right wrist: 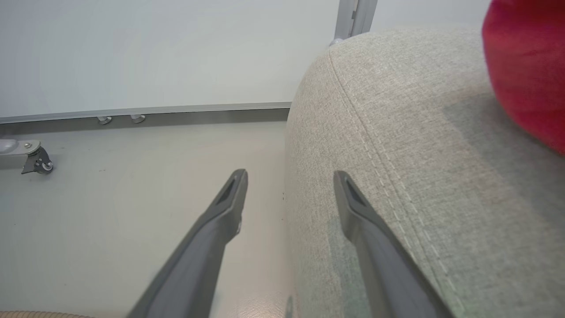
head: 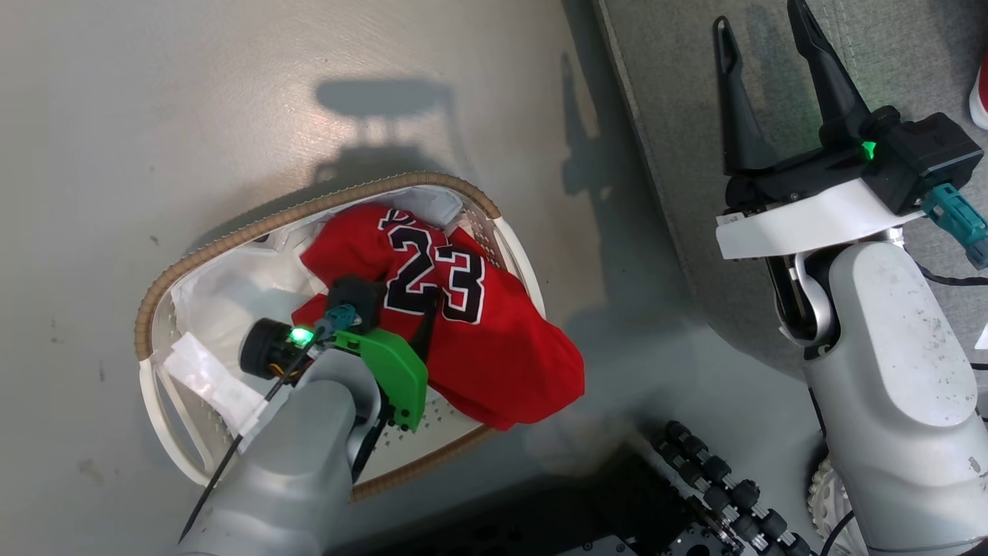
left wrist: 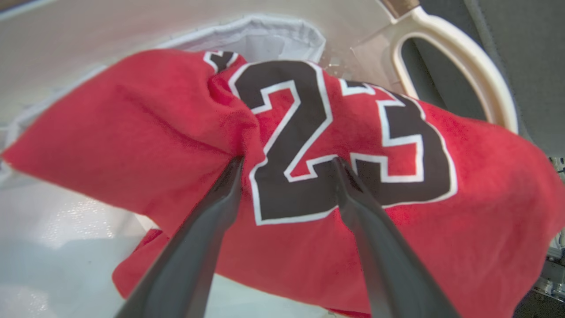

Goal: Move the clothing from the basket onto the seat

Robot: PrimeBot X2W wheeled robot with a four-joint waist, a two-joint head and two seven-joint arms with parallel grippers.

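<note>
The step in hand is the grasp of the red jersey (head: 502,347) with the black, white-edged "23". The jersey lies in the basket (head: 143,328), at the centre left of the head view, and one part of it hangs over the rim at the lower right side of the basket. The left pincer (left wrist: 288,160) points down into it. Its two dark fingers stand wide apart, and the tips press into the cloth on both sides of the digit "2", where the fabric makes a fold near one tip. As far as I can judge, it has hold of nothing yet. The next move calls for closing the fingers on this fold, lifting high enough that the cloth passes the rim, and carrying it toward the seat (head: 679,116) in the upper right of the head view.

The right pincer (right wrist: 290,173) hangs over the edge of the seat, with its fingers apart and empty. Another red garment (right wrist: 525,66) lies on the seat, in the upper right corner of the right wrist view.

The jersey is a soft, limp knit that wrinkles easily. The basket is stiff white plastic with small holes, a brown woven rim and a thin white lining (head: 231,286). The seat is coarse grey woven fabric, rounded, with a stitched seam. The floor (head: 154,116) is smooth and pale.
</note>
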